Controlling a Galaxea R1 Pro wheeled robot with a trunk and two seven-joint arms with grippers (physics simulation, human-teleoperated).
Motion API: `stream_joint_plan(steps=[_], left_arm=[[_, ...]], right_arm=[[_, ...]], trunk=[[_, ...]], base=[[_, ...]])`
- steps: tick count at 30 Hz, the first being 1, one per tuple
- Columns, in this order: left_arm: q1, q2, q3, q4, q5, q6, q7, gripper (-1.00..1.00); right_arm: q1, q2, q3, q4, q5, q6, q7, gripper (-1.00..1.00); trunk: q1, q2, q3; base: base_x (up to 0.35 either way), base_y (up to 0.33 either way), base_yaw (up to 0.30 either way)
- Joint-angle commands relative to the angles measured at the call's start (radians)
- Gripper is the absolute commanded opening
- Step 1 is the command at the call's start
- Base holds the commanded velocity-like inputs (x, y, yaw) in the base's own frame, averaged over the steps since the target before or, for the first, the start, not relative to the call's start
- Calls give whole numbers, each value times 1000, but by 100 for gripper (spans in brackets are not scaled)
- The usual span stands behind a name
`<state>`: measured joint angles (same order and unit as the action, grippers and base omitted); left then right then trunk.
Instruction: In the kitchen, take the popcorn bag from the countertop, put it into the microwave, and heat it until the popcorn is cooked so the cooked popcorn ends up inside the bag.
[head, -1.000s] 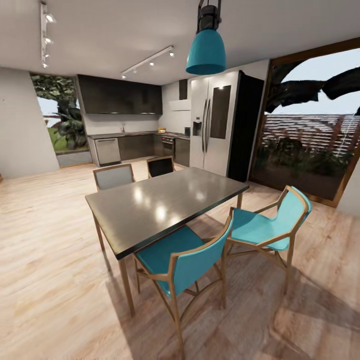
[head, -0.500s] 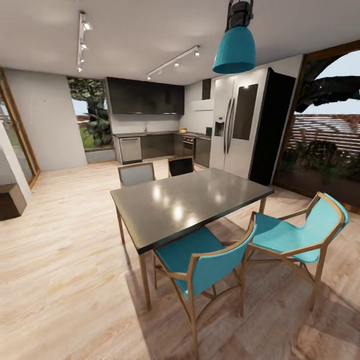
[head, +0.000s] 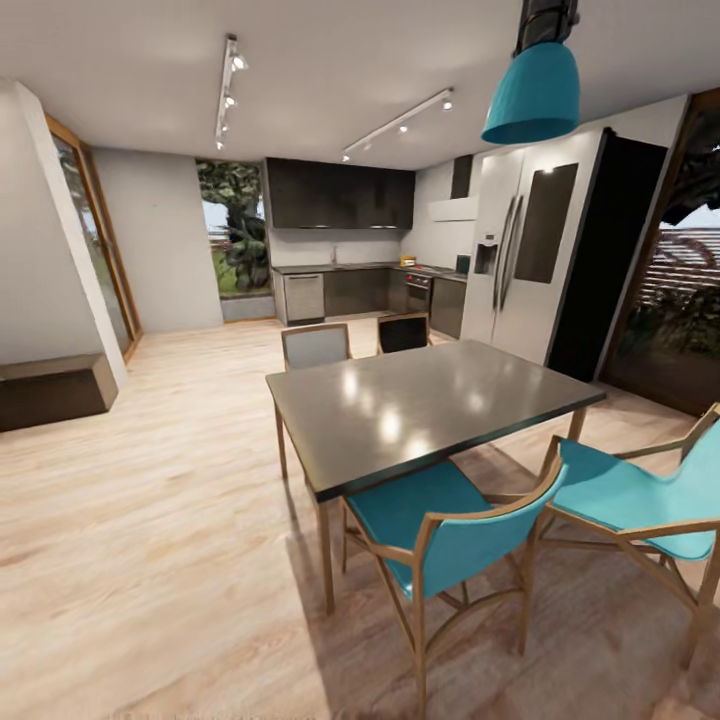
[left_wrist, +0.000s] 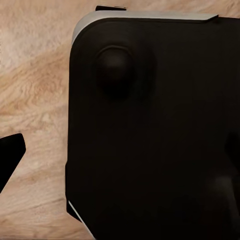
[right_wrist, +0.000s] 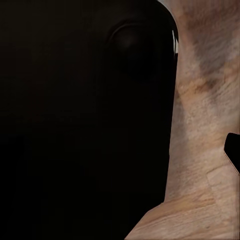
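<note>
The kitchen lies far off at the back of the room in the head view. Its long grey countertop (head: 345, 266) runs over dark cabinet fronts, under dark wall cabinets. A tiny orange speck sits on it near the corner, too small to identify. The popcorn and the microwave cannot be made out at this distance. In the left wrist view, one black fingertip (left_wrist: 10, 157) hangs over the wooden floor beside my black base (left_wrist: 150, 130). The right wrist view likewise has a black fingertip (right_wrist: 233, 150) next to the base (right_wrist: 85, 115). I cannot tell how either pair of jaws stands.
A dark dining table (head: 430, 400) with teal chairs (head: 440, 520) stands close ahead on the right. Behind it is a steel fridge (head: 520, 260), and a teal pendant lamp (head: 532, 95) hangs above the table. A dark low bench (head: 50, 390) sits by the left wall. Bare wooden floor (head: 180, 480) stretches left of the table toward the kitchen.
The whole head view has swung to the left, so table, chairs, fridge and kitchen sit further right in the picture. The left wall and bench have come into view.
</note>
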<state>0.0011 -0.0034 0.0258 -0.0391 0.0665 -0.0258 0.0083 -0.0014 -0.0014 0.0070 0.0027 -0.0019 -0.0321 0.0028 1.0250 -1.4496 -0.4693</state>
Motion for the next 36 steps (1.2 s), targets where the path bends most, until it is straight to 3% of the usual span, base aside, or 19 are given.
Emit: stream_joint_plan(steps=[1,36], left_arm=[[0,0,2,-1,8,-2,1,100],[0,-2,2,-1,12,0,1,100]], right_arm=[[0,0,0,0,-1,-3,0,100],[0,-1,4,0,3,-11,0,100]], trunk=[[0,0,-1],[0,0,-1]], base=[[0,0,277],[0,0,277]])
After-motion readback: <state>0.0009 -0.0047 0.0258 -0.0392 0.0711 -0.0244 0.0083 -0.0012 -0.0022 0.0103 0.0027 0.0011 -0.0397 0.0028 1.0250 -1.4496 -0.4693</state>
